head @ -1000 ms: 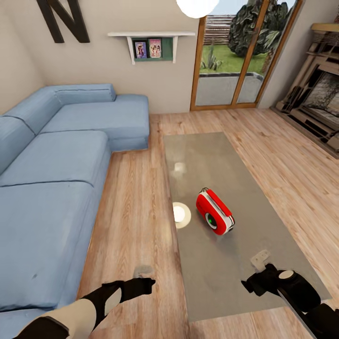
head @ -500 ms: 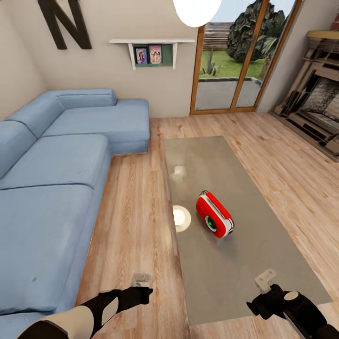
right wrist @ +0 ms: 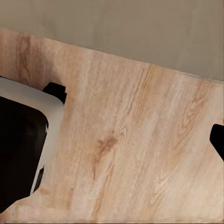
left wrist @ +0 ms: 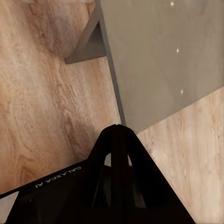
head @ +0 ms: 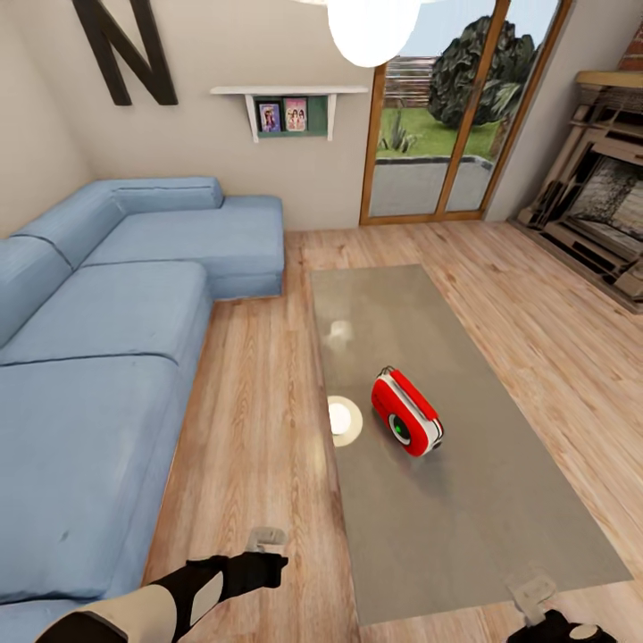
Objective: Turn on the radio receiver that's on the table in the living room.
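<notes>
The red radio receiver (head: 406,413) with white trim lies on the long grey-beige table (head: 420,527), near its middle, dark dial end turned toward me. My left gripper (head: 275,563) hovers over the wood floor just left of the table's near corner, well short of the radio. In the left wrist view its fingers (left wrist: 117,130) are pressed together, shut and empty, above that table corner (left wrist: 122,122). Just a black sliver of my right gripper (head: 561,630) pokes up past the table's near right corner. Its fingertips (right wrist: 56,89) stand far apart over bare floor, open.
A blue sectional sofa (head: 98,357) runs along the left, with a strip of wood floor (head: 259,420) between it and the table. Glass doors (head: 438,134) stand at the back, a fireplace (head: 607,214) on the right. A white pendant lamp (head: 373,27) hangs overhead.
My right arm has drawn back from over the table's near end to the lower edge of the head view. The view has tilted up slightly. The left arm has stayed nearly put.
</notes>
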`<state>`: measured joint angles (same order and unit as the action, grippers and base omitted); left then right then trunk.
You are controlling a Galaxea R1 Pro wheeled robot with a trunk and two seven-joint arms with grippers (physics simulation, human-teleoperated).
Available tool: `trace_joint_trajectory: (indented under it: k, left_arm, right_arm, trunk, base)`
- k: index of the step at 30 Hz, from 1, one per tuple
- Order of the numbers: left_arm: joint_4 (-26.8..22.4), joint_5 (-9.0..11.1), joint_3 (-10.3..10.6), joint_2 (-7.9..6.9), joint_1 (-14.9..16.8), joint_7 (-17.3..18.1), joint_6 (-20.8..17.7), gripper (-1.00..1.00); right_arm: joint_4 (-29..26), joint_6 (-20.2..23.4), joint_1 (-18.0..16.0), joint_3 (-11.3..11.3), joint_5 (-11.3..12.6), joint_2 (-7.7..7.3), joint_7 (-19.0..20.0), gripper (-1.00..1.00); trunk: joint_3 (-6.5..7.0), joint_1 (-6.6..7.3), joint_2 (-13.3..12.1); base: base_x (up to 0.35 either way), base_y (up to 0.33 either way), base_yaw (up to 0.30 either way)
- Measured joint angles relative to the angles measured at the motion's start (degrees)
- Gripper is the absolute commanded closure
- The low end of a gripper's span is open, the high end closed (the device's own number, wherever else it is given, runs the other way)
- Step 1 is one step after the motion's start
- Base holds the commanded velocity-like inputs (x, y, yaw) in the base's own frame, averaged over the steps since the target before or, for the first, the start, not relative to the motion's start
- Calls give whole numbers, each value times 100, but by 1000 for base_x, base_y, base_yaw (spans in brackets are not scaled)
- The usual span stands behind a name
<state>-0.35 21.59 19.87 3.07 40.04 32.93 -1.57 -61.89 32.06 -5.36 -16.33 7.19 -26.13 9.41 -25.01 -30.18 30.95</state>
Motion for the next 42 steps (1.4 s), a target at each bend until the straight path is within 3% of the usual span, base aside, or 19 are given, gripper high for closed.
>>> trace_joint_trajectory:
  k: [6, 15, 18, 20, 25, 29, 34, 42]
  left_arm:
    - [2, -16, 4, -5, -98, -7, 12, 100]
    - [0, -20, 1, -214, -607, -147, 19, 100]
    - [1, -30, 18, -265, -862, -169, 24, 100]
    - [1, -26, 9, -268, -998, -220, 25, 100]
    - [1, -29, 14, -266, -1480, -619, 71, 100]
    - [1, -18, 5, -248, -1757, -972, 227, 100]
    - [9, -10, 0, -238, -2089, -1560, 251, 100]
    - [9, 15, -8, -239, -2353, -2029, 236, 100]
  right_arm:
    - [720, -499, 0, -18, 71, 105, -6, -100]
    - [1884, -1072, 0, -38, 19, 755, -392, -100]
    - [2578, -1462, 0, -45, 7, 1027, -409, -100]
    - [2943, -1669, 1, -73, 3, 1076, -412, -100]
    - [4210, -2632, 1, -163, 7, 1320, -426, -100]
    - [4922, -3181, 1, -176, 4, 1480, -438, -100]
    - [5381, -3422, 2, -171, 15, 1737, -456, -100]
    - [5721, -3602, 3, -164, 91, 1962, -701, -100]
  trunk:
    - [54, 0, 0]
    - [135, 0, 0]
    - [162, 0, 0]
    - [180, 0, 0]
    - [225, 0, 0]
    - [262, 0, 0]
    - [307, 0, 0]
    - [379, 0, 0]
  base:
    - [0, 0, 0]
    - [0, 0, 0]
    - [0, 0, 0]
    - [0, 0, 0]
    - [0, 0, 0]
    - [0, 0, 0]
    - [0, 0, 0]
    - [0, 0, 0]
